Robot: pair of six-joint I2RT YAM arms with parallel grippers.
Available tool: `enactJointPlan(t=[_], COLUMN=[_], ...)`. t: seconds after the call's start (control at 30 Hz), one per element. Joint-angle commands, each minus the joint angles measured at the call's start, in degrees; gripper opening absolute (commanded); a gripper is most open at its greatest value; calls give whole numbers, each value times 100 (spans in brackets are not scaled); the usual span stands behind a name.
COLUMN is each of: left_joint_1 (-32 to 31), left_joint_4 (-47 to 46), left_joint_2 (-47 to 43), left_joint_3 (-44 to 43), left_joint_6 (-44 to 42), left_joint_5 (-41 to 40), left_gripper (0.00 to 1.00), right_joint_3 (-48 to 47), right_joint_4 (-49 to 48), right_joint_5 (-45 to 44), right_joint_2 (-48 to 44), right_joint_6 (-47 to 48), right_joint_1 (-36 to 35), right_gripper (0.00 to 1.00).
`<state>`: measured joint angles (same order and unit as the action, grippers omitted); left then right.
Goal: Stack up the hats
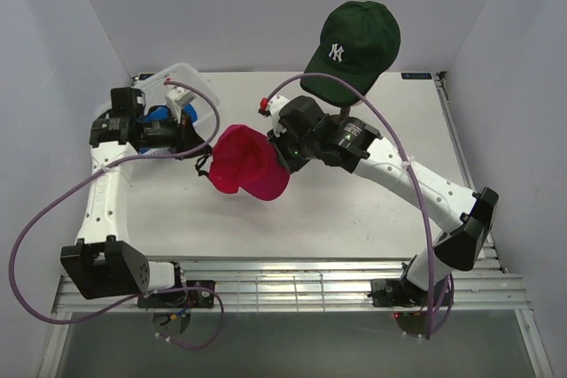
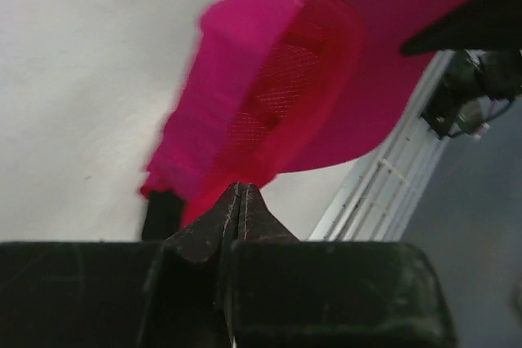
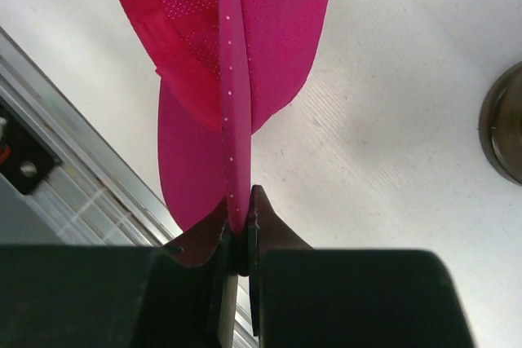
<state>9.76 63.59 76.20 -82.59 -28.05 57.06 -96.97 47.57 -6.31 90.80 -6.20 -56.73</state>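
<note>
A plain magenta hat [image 1: 248, 163] hangs above the table's middle. My right gripper [image 3: 242, 201] is shut on the edge of its brim [image 3: 232, 103], and it shows in the top view as my right gripper [image 1: 282, 155] on the hat's right side. My left gripper [image 2: 239, 189] is shut, its tips at the rear edge of the magenta hat [image 2: 285, 95]; I see no fabric between them. The hat's black strap [image 2: 163, 213] dangles beside them. A dark green hat [image 1: 354, 42] with a white NY logo sits high at the back. A blue hat [image 1: 159, 115] peeks out behind the left arm.
A white basket [image 1: 190, 77] stands at the back left, next to the left arm. A dark round stand [image 3: 502, 120] is on the table to the right of the magenta hat. A slatted metal rail [image 1: 292, 285] runs along the near edge.
</note>
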Motion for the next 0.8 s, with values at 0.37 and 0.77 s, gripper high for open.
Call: enactJointPlan(t=[0.37,0.77], left_joint_1=[-2145,-2637], left_joint_4=[-3967,-5067], left_joint_2=[-941,-379], left_joint_3=[1798,2519], left_joint_6=[2752,2638], left_joint_5=[-3382,-5097], left_gripper=[14,23], right_joint_3=[625,1268], right_joint_4=[-1733,-2384], right_joint_5=[1122,1614], right_joint_2=[-590,-1267], right_joint_6=[-1542,-1745], right_joint_1=[22,-189], right_gripper=[8,8])
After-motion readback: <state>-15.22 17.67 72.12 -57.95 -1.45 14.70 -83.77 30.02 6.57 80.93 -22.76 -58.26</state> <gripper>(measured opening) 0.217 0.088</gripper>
